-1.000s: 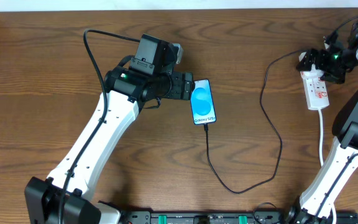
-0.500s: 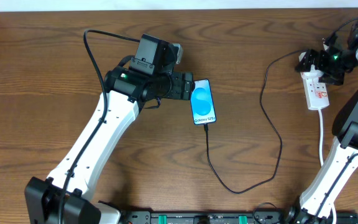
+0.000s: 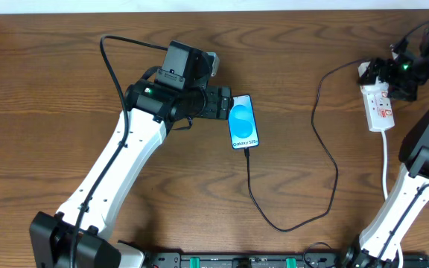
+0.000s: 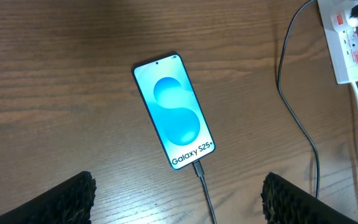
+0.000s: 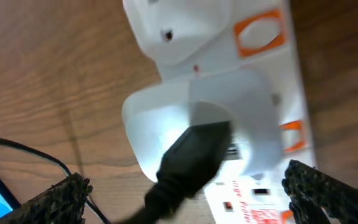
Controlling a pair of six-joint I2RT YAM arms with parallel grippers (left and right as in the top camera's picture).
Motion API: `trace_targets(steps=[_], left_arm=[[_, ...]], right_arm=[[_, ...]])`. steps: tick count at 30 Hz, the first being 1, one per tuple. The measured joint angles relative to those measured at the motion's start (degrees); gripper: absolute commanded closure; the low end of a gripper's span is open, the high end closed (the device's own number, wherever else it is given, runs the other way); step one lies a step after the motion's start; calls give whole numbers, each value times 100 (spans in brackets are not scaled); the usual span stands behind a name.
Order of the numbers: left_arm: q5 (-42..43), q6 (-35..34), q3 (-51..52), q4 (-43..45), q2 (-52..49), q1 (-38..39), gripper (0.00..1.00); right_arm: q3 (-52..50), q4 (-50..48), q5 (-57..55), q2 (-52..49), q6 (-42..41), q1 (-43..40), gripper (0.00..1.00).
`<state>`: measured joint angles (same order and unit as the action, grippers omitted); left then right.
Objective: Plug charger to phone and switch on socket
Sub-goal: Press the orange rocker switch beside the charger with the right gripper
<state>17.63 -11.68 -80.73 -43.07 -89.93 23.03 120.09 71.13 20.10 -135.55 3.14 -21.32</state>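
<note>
Well, nearest me the charger (image 3: 283, 228) trails its thin black cable in a loop across the table (image 3: 51, 74) and up into the near end of the phone (image 3: 243, 121); in the left wrist view the small tip sits seated in the phone's port, so that half of the job looks done; the phone lies flat, screen up and lit, around the middle of the table. The left gripper (image 3: 223, 103) hangs just beside the phone's far end, its jaws spread wide with nothing between them. Farther off, at the far right, the socket (image 3: 378, 104) lies on the table with the charger's white plug (image 5: 185, 118) pushed into it; the right gripper (image 3: 395, 73) hovers close over that end, jaws wide apart, straddling the plug without gripping it. What's left, I'd judge, is the switch; I can't tell whether it has been pressed, since no lit indicator shows.
</note>
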Motion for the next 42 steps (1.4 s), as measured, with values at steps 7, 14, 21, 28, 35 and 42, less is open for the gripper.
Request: trace_targets(steps=[7,14,21,28,35,42], left_arm=[[0,0,0,0,0,0,14],[0,-2,0,0,0,0,14],[0,-2,0,0,0,0,14],[0,-2,0,0,0,0,14],[0,0,0,0,0,0,14],[-2,0,0,0,0,0,14]], right_arm=[[179,-61,-61,0,0,-85,1],[179,-63,-59,0,0,-83,1],[111,-219,-52,0,0,-33,1],[-184,-463,-92,0,-2,162,1],[-299,-551,-181,0,-2,175,1],[-356,-623,-234,7,-2,175,1]])
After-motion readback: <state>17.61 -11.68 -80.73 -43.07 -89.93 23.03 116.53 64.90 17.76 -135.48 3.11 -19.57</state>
